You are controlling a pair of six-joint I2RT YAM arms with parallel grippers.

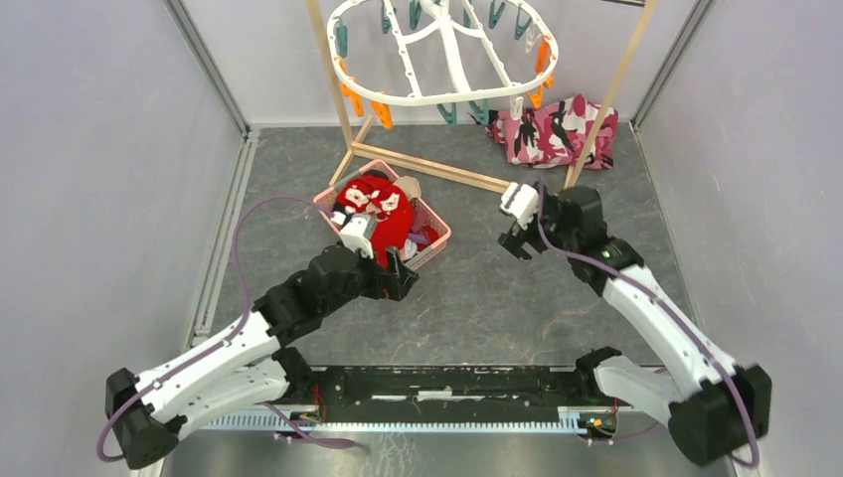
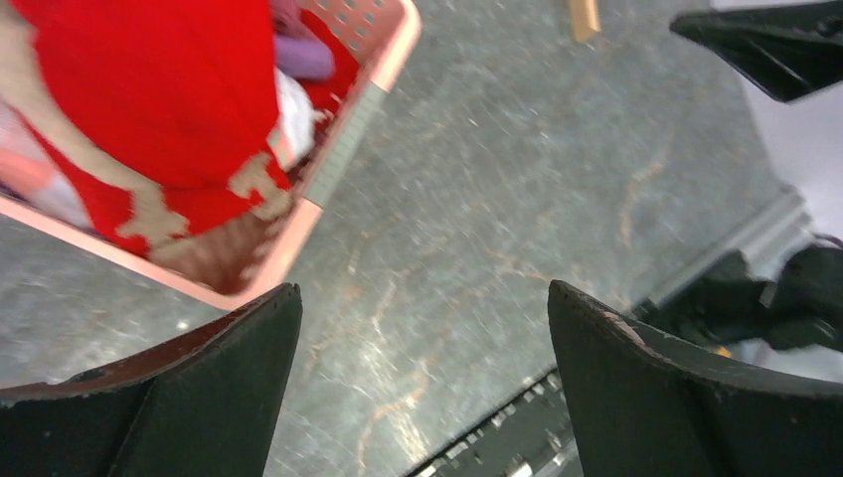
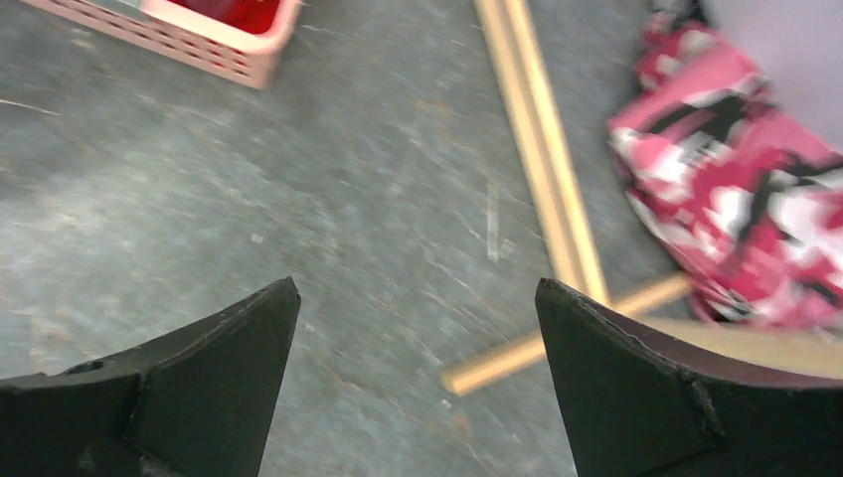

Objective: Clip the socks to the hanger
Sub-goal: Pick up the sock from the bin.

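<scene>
The socks [image 1: 383,211], mostly red with white pattern, lie heaped in a pink basket [image 1: 438,237] at mid-table. In the left wrist view a red sock [image 2: 169,89] lies inside the basket, with a purple sock [image 2: 303,55] behind it. The white oval hanger [image 1: 442,50] with orange and teal pegs hangs at the back. My left gripper [image 1: 398,281] is open and empty just off the basket's near right corner, above the table [image 2: 422,298]. My right gripper [image 1: 517,243] is open and empty over bare table [image 3: 418,288], right of the basket.
A light wooden pole rack [image 1: 437,164] carries the hanger; its base bars [image 3: 542,149] lie on the table ahead of my right gripper. A pink, black and white patterned cloth [image 1: 559,129] lies at the back right [image 3: 736,199]. Grey walls enclose the table.
</scene>
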